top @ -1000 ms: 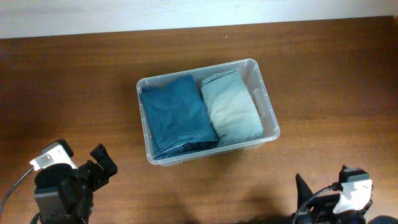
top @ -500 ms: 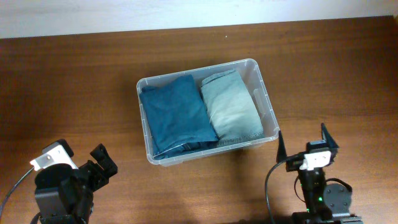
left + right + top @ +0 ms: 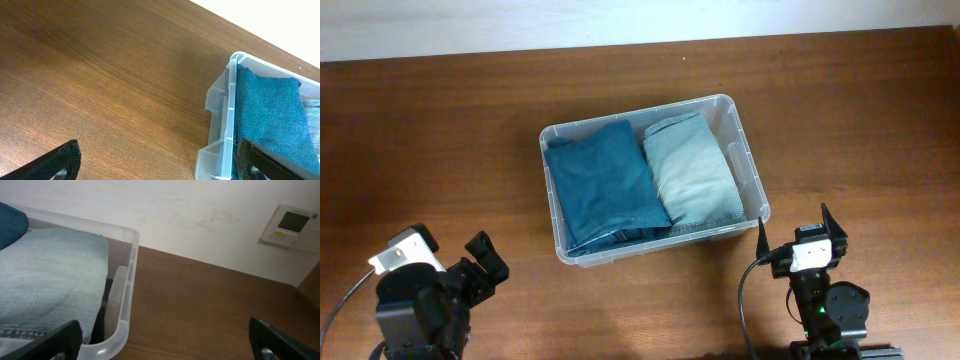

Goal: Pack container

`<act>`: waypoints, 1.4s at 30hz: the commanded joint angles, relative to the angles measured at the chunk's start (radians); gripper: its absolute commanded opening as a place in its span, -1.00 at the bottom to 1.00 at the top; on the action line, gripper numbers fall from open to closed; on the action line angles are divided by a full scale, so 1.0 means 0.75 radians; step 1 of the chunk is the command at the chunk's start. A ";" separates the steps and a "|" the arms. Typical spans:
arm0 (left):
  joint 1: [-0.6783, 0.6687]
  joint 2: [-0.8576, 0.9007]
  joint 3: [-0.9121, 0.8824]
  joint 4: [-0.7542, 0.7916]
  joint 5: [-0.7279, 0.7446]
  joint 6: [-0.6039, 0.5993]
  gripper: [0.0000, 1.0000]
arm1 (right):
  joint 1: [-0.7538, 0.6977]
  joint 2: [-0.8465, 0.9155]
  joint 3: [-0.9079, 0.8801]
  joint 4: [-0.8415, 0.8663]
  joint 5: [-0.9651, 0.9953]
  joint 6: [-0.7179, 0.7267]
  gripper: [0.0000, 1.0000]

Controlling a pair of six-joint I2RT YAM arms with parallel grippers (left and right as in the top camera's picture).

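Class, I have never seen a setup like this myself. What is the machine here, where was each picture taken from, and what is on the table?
Two robot arms sit at a wooden table: the left arm and right arm. One picture looks down from above; the other two come from cameras on each wrist. On the table stands a clear container holding a folded dark blue cloth beside folded pale denim. Both pairs of jaws are open and hold nothing.
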 commanded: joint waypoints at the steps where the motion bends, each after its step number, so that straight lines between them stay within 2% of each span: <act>1: 0.007 -0.007 -0.004 0.001 0.005 -0.019 0.99 | -0.010 -0.008 -0.005 -0.008 0.002 -0.009 0.97; 9: 0.007 -0.027 -0.017 -0.003 0.004 -0.019 0.99 | -0.010 -0.008 -0.005 -0.008 0.002 -0.009 0.97; 11: 0.007 -0.057 -0.039 -0.018 -0.057 0.041 0.99 | -0.010 -0.008 -0.005 -0.008 0.002 -0.009 0.97; 15: -0.071 -0.246 -0.257 0.055 -0.117 0.051 0.99 | -0.010 -0.008 -0.005 -0.008 0.002 -0.009 0.97; 16: -0.098 -0.294 -0.330 0.126 -0.118 0.087 0.99 | -0.010 -0.008 -0.005 -0.008 0.002 -0.009 0.97; 18: -0.171 -0.428 -0.551 0.413 -0.110 0.242 0.99 | -0.010 -0.008 -0.005 -0.008 0.002 -0.009 0.97; 21: -0.197 -0.546 -0.742 0.693 -0.103 0.333 0.99 | -0.010 -0.008 -0.005 -0.008 0.002 -0.009 0.97; 23: -0.197 -0.631 -0.907 0.964 -0.060 0.452 0.99 | -0.010 -0.008 -0.005 -0.008 0.002 -0.009 0.97; 26: -0.196 -0.685 -1.052 1.198 0.085 0.706 0.99 | -0.010 -0.008 -0.005 -0.008 0.002 -0.009 0.96; 28: -0.196 -0.706 -1.127 1.282 0.129 0.795 0.99 | -0.010 -0.008 -0.005 -0.008 0.002 -0.009 0.97; 31: -0.195 -0.743 -1.223 1.315 0.133 0.802 0.99 | -0.010 -0.008 -0.005 -0.008 0.002 -0.009 0.97; 32: -0.189 -0.767 -1.230 1.246 0.156 0.795 0.99 | -0.010 -0.008 -0.005 -0.008 0.002 -0.009 0.97; 42: -0.178 -0.766 -1.230 1.241 0.161 0.793 0.99 | -0.010 -0.008 -0.005 -0.008 0.002 -0.009 0.97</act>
